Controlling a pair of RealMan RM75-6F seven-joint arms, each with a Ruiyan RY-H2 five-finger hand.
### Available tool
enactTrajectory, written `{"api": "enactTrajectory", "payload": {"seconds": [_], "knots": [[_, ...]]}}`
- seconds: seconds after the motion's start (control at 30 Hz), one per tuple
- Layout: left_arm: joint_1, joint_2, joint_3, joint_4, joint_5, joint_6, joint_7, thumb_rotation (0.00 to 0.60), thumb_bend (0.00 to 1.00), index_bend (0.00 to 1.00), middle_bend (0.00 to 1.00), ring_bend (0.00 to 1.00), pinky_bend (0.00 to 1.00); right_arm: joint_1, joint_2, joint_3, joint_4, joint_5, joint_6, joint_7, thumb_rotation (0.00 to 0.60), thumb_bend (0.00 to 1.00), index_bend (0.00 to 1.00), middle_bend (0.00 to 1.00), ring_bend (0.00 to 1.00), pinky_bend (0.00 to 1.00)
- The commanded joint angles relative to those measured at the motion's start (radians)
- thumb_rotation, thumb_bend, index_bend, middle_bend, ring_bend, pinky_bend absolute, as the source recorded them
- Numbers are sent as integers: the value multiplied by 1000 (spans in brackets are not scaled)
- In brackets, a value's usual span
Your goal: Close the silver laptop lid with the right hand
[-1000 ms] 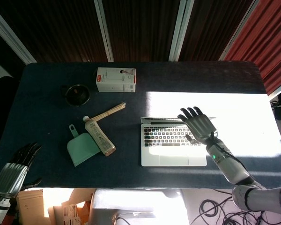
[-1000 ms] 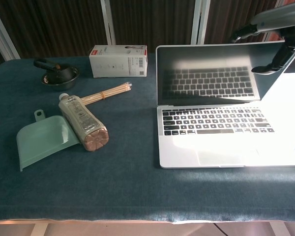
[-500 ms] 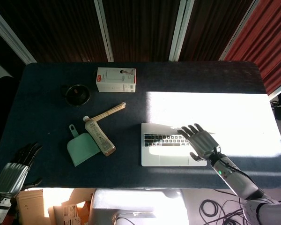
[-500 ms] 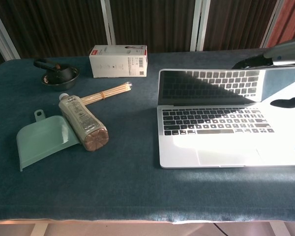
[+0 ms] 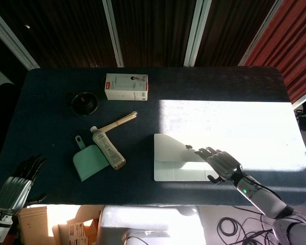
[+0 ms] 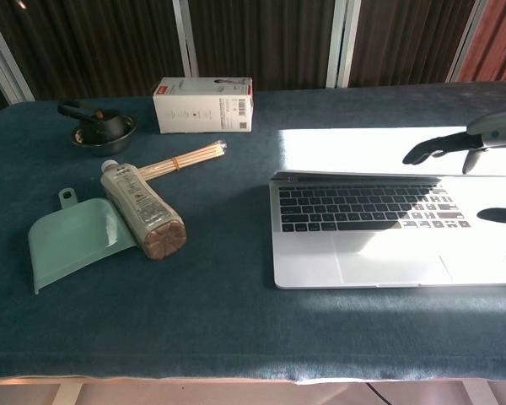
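My right hand (image 5: 220, 164): grey metal shell, dark fingertips (image 6: 415, 153), black joints. Small green light glows on my wrist; forearm silver-grey, smooth, rounded. My left hand (image 5: 16, 184): ribbed grey back, black fingers, thin cable below.

No legible text (white box (image 6: 203, 105) label print too small).

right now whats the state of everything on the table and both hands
silver laptop: lid tipped far down, not shut, keyboard showing in chest view
right hand: fingers apart over the lid, holding nothing
left hand: fingers apart, off the table, holding nothing
bottle: on its side, capped
sticks: bundled, lying flat
dustpan: lying flat
white box: closed
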Motion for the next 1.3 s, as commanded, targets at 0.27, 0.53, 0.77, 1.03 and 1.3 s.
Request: {"api": "enactTrajectory", "payload": {"seconds": [0.27,0.53,0.77,1.03,1.3], "knots": [[1,2,-1,-1,-4,3,-4,600,23,0,28,4,142,-26,-43,-21,63,-84,-70,55,600,354,4,46,10,248],[3,6,-1,1,-4,8,-14,600,23,0,28,4,142,-43,-101,-28,129,-124,-97,100,600,355,0,46,10,248],[4,7,0,2,-2,10,-18,600,23,0,28,4,142,-55,-150,-33,195,-157,-128,150,600,354,0,45,10,243],[3,8,-1,2,-6,7,-20,600,23,0,28,4,142,-75,-207,-41,269,-195,-128,175,600,354,0,45,10,236],[3,9,-1,2,-6,8,-21,600,23,0,28,5,142,-88,-222,-44,304,-213,-133,210,600,354,0,44,10,236]]}}
